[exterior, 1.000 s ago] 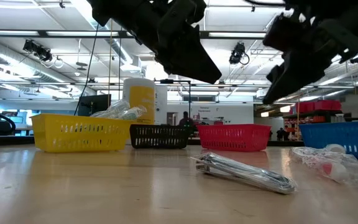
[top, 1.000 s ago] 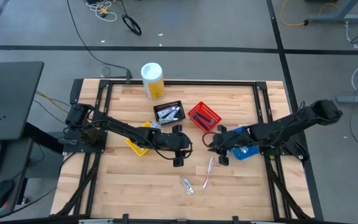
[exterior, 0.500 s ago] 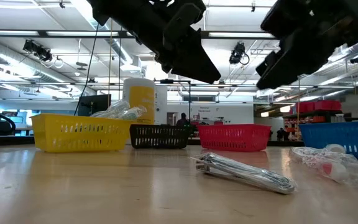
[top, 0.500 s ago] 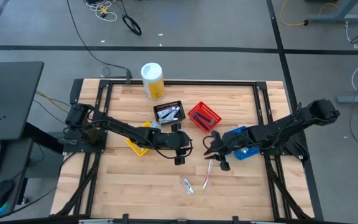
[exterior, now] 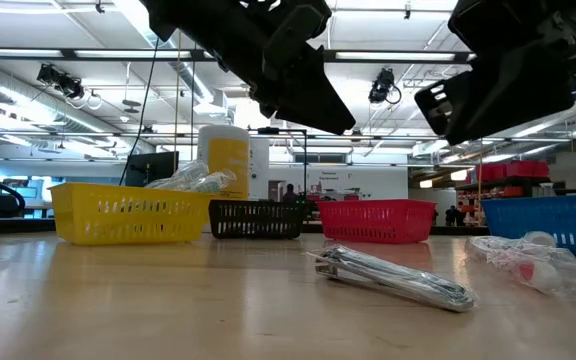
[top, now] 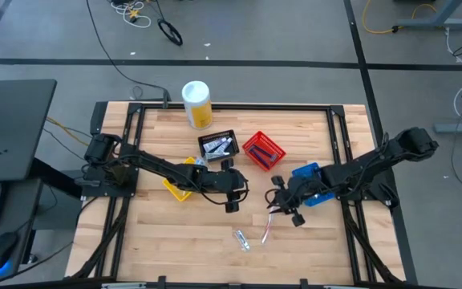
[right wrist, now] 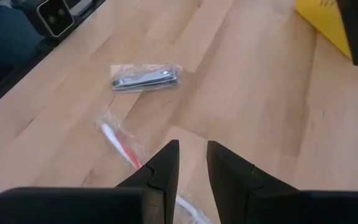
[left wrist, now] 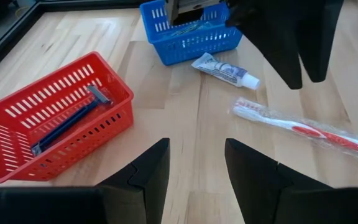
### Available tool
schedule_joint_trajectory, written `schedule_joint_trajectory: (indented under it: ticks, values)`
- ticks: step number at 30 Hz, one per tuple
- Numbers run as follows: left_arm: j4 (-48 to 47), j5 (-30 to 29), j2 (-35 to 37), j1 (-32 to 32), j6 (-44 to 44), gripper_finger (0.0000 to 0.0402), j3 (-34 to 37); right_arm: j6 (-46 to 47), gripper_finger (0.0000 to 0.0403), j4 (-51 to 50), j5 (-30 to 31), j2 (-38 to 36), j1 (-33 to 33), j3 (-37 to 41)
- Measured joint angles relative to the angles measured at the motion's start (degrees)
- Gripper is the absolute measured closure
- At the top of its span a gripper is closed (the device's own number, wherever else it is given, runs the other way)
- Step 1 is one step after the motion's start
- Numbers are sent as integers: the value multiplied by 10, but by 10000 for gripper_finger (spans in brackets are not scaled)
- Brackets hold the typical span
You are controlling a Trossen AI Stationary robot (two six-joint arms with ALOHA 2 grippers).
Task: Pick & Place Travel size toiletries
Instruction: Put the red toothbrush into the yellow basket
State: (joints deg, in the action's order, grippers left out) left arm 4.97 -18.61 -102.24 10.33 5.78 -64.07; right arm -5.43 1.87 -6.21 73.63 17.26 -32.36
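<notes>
A toothbrush in a clear wrapper [top: 266,228] lies flat on the wood near the table's near edge, and a packet with nail clippers [top: 241,239] lies beside it. A small white tube [left wrist: 225,70] rests next to the blue basket [top: 310,184]. A dark blue razor [left wrist: 67,122] lies in the red basket [top: 263,150]. My right gripper [right wrist: 192,167] hovers open with a narrow gap above the toothbrush [right wrist: 124,148]. My left gripper [left wrist: 196,167] hangs open over the table's middle, beside the yellow basket [top: 178,181].
A black basket [top: 217,144] holding small items and a white-and-yellow canister [top: 196,103] stand toward the far edge. In the low view both grippers hang well above the tabletop, and the clipper packet [exterior: 393,278] lies in front.
My right gripper has moved toward the table's near edge, from beside the blue basket to over the wrapped toothbrush. The left arm has kept still, and nothing on the table has shifted.
</notes>
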Motion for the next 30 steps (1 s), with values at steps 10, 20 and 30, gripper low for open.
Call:
schedule_joint_trajectory:
  ticks: [10, 20, 30]
  values:
    - [1, 0, 0, 0, 20, 237, 0, -4, 311, 11, -34, 58, 5, 0]
    - [1, 2, 0, 0, 45, 237, 0, 3, 308, 88, -65, 136, 8, 0]
    - [1, 2, 0, 0, 45, 237, 0, -27, 260, 94, -59, 166, 28, 0]
